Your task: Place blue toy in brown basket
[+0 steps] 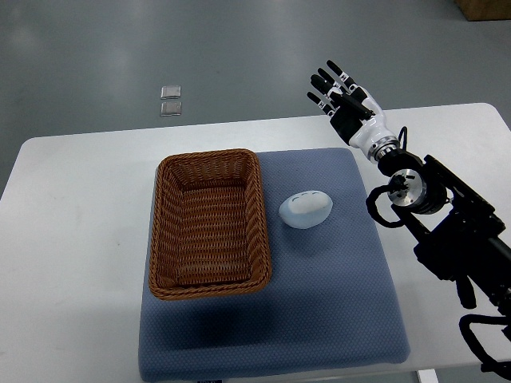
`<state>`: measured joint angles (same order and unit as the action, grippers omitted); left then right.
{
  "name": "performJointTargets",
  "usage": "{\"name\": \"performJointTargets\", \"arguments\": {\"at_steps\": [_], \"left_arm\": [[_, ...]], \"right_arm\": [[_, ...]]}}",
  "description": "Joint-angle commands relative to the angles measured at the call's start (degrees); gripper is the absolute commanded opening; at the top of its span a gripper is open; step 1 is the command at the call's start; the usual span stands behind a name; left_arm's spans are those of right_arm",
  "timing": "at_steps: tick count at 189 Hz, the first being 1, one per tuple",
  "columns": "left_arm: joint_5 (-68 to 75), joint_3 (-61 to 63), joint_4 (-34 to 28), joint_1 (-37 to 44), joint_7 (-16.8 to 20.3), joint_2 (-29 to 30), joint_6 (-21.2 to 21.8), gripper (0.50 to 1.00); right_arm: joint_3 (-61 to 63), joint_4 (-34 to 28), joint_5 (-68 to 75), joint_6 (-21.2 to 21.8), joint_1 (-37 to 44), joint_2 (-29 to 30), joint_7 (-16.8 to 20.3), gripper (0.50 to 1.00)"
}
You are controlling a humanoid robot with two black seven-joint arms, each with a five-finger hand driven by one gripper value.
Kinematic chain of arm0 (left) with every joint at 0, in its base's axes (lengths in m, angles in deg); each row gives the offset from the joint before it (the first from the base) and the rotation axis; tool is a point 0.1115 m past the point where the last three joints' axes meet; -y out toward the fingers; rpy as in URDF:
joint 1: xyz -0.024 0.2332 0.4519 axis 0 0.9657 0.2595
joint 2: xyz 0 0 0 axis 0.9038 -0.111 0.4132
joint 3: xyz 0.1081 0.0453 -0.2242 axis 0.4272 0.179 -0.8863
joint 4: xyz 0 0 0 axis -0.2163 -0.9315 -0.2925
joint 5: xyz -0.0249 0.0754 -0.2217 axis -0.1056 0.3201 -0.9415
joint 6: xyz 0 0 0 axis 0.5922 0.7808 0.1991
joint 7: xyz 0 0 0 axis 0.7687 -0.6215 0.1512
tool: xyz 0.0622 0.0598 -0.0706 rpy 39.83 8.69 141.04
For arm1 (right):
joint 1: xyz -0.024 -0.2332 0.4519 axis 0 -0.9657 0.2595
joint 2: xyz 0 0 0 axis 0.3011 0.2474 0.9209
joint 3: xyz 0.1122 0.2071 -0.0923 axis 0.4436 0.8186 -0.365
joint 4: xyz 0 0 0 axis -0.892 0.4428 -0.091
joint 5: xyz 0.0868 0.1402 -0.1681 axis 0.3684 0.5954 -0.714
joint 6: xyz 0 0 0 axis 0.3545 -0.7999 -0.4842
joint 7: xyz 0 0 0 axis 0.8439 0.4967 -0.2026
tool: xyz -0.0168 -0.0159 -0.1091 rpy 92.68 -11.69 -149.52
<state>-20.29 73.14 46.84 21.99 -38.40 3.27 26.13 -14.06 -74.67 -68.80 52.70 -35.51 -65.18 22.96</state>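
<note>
Hovering beyond the pad, my right fingers (329,80) are spread, grasping nothing; toy (305,209) lies toward me, leftward, beside basket (209,223).

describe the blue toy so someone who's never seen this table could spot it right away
On the white table lies a blue-grey mat. On it, right of the brown wicker basket, sits the blue toy: a pale, egg-shaped lump, the only small loose item on the mat. It lies beside the basket, not inside.
</note>
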Motion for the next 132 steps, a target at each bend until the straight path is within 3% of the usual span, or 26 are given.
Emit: {"name": "performJointTargets", "arguments": {"at_steps": [1, 50, 78, 110, 132], "left_arm": [[0.0, -0.01, 0.0, 0.0, 0.02, 0.0, 0.0, 1.0], [0.0, -0.01, -0.09, 0.0, 0.02, 0.0, 0.0, 1.0], [0.0, 0.08, -0.09, 0.0, 0.02, 0.0, 0.0, 1.0], [0.0, -0.01, 0.0, 0.0, 0.02, 0.0, 0.0, 1.0], [0.0, 0.08, 0.35, -0.18, 0.02, 0.0, 0.0, 1.0]], "right_arm": [[-0.01, 0.01, 0.0, -0.04, 0.03, 0.0, 0.03, 0.903], [-2.91, -0.87, -0.88, 1.19, 1.17, -1.14, 0.29, 0.903], [-13.28, -2.8, -6.5, 5.06, 8.12, -9.14, 2.32, 0.903], [-34.2, -4.21, -16.44, 11.91, 24.99, -19.69, 5.3, 0.903], [-52.13, -8.43, -20.21, 15.69, 38.79, -24.34, 10.4, 0.903]]}}
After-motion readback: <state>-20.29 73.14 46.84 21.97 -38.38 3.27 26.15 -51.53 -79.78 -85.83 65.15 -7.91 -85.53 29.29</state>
